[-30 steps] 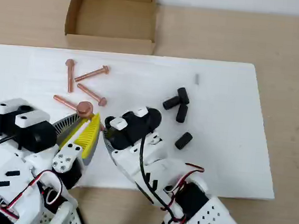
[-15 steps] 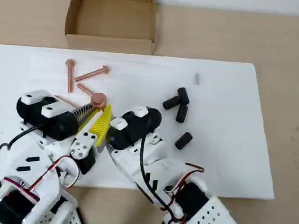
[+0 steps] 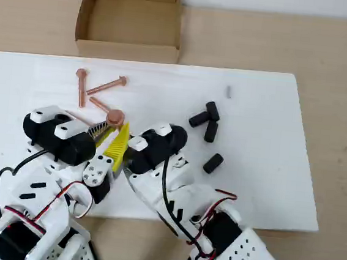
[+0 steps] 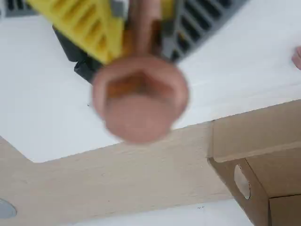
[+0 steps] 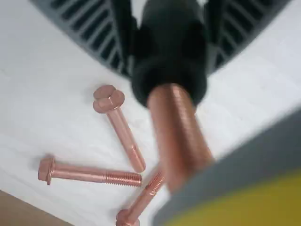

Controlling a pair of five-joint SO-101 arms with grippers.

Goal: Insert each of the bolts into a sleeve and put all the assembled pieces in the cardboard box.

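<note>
Above the mat (image 3: pixel 254 181), clamping a bolt (image 4: pixel 140 96) in the left gripper (image 4: pixel 141 21) and a sleeve (image 5: pixel 169 52) in the right gripper (image 5: pixel 168 21), seating shank in bore, well short of the box (image 3: pixel 130 21); risking jamming or a dropped bolt through slight tilt between the axes.

Near: left gripper (image 3: pixel 112 137) pinching a copper bolt (image 3: pixel 115 117), right gripper (image 3: pixel 127 152) just beside. Farther: loose bolts (image 3: pixel 107 85) left, black sleeves (image 3: pixel 211 131) right, cardboard box (image 3: pixel 127 50) beyond.

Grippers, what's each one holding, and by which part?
Left gripper holds a bolt by its shank; right gripper holds a black sleeve by its sides.
</note>
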